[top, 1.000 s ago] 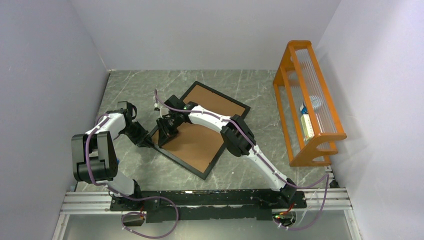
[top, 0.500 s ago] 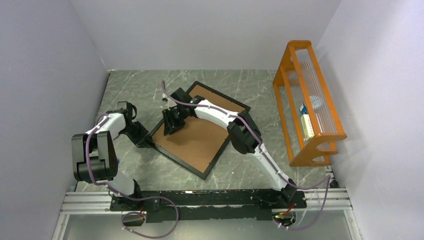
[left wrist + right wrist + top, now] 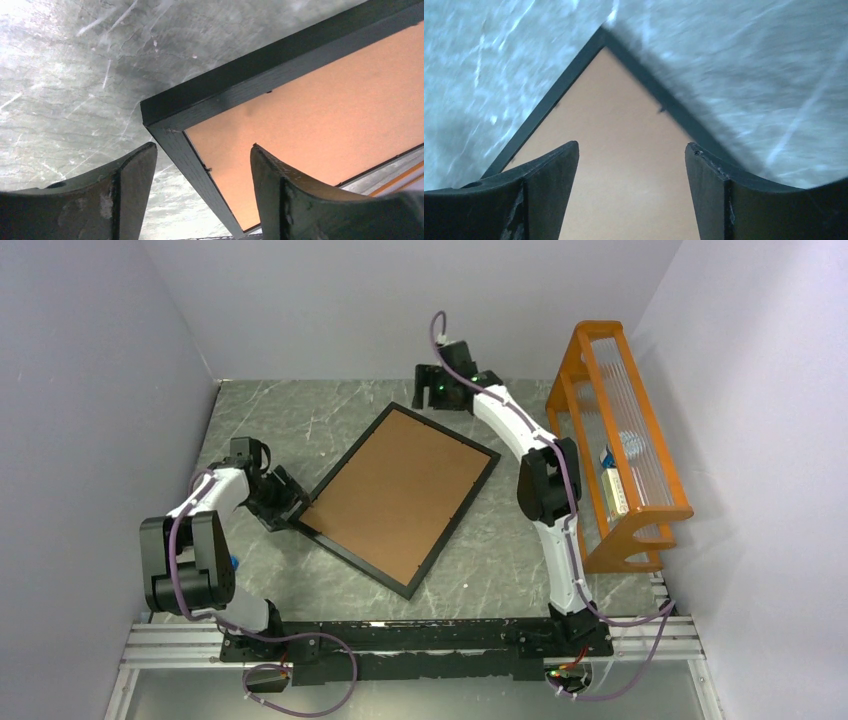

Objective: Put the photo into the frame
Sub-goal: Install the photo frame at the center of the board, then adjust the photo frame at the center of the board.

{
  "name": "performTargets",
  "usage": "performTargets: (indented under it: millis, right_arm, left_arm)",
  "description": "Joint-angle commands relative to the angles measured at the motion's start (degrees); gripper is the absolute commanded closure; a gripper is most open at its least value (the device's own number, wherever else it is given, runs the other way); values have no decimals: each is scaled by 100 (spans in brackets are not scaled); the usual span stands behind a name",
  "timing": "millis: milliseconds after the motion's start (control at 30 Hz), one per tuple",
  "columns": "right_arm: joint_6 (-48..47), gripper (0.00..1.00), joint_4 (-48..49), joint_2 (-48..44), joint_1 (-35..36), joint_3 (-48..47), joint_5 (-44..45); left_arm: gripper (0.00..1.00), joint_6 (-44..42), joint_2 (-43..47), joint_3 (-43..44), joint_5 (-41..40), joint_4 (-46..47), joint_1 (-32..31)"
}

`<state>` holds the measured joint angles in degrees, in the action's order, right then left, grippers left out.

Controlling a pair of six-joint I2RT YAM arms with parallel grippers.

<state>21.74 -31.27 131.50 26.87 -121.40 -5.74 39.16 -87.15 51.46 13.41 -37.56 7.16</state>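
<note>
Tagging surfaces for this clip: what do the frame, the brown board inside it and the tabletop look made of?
The frame: likely painted wood, matte black with faint grain. The board: fibreboard or card, flat orange-brown, no sheen. The tabletop: grey marble look, pale veins, light glare; stone or laminate unclear.

worktop [image 3: 300, 420]: grey, marble-veined | lying flat on it: black frame [image 3: 354, 560], set askew, brown backing board [image 3: 400, 495] facing up inside | right side: orange rack [image 3: 628, 540] standing, apart from frame

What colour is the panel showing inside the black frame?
Plain orange-brown, no print visible. The backing board inside the frame shows best in the top external view.
</note>
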Motion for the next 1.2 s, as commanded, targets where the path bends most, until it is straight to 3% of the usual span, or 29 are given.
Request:
performTargets:
  millis: [0, 267, 700, 967, 1167]
  right_arm:
    - [-126, 17, -323, 270, -354, -529, 798]
    - [214, 11, -484, 711, -872, -466, 117]
    - [558, 13, 226, -274, -1120, 1667, -739]
    - [1246, 21, 451, -1387, -1132, 3276, -857]
    - [1735, 28, 182, -1974, -855, 4146, -564]
  left_arm:
    - [24, 217, 413, 123, -205, 182, 28]
    - [18, 93, 357, -324, 242, 860, 28]
    - [20, 190, -112, -636, 2164, 2258, 28]
    - [22, -94, -680, 183, 2430, 2280, 26]
    - [25, 109, -1618, 1116, 2812, 2610, 32]
